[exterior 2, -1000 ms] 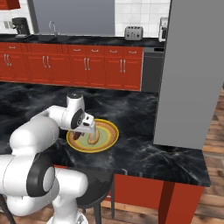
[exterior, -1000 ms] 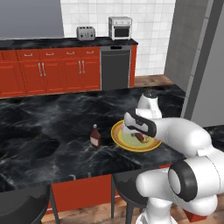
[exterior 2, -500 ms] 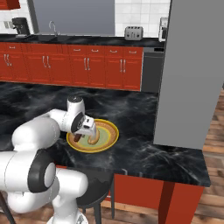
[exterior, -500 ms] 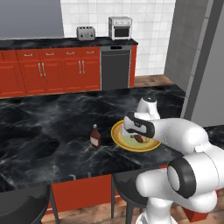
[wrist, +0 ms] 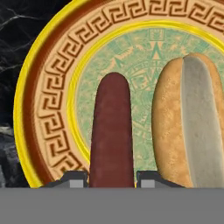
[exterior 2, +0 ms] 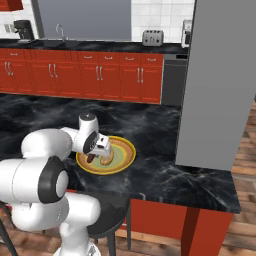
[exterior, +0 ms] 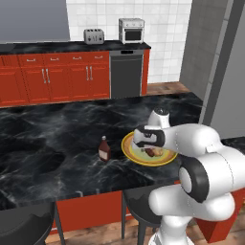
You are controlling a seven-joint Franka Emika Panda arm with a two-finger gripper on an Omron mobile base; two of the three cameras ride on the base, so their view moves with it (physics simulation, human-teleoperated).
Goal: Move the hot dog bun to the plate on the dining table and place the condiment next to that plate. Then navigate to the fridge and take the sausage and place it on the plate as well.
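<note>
The gripper (wrist: 112, 178) pinches the thin reddish-brown sausage (wrist: 112, 131) over the round yellow plate (wrist: 52, 87); release it gently beside the tan oblong bun (wrist: 188, 118).

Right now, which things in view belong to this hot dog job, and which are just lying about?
Job:
- sausage, between the end effector fingertips over the plate
- hot dog bun, on the plate
- condiment, beside the plate
- dining table

Lying about:
- toaster
- toaster oven
- dishwasher

legible text: none. plate (wrist: 52, 70) carries only a meander border and a carved-style centre motif, no letters or numbers.
</note>
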